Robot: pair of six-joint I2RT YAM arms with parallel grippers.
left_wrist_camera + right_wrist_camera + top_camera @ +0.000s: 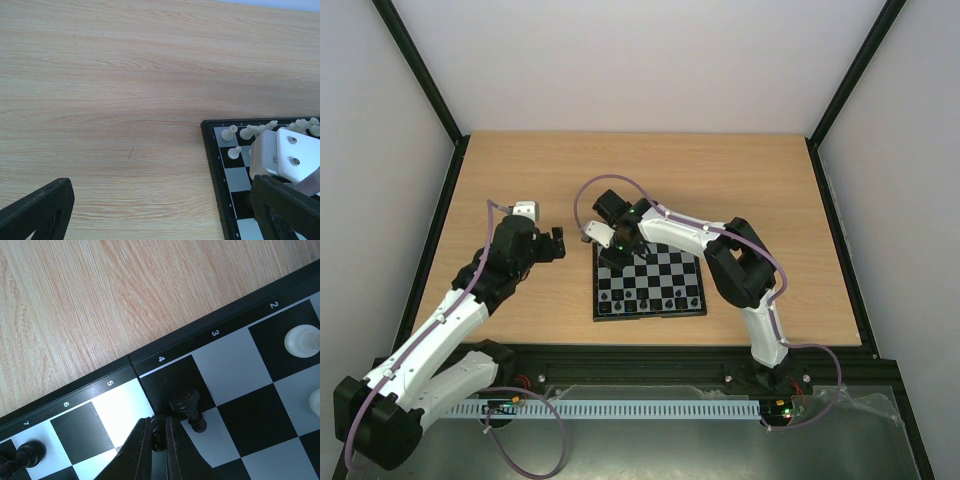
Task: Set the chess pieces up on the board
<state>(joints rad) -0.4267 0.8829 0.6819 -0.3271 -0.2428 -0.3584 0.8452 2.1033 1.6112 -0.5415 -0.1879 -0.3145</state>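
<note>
Pale wood-grain tabletop (520, 170) sits between white walls and a black frame. The chessboard (670, 270) lies close to the near edge, about midway along it. Black chessmen (650, 300) stand along the board's near side, and white chessmen (229, 133) cluster at its far-left corner.

The right arm (690, 228) reaches over that far-left corner. Its jaws are almost closed and pinch a small black piece (159, 432) above the edge squares by the numeral 4. A black pawn (186, 402) stands just beside them, and a white pawn (299, 340) stands in row 2.

The left arm (450, 320) hangs over bare wood just left of the board, its jaws spread wide and holding nothing.
</note>
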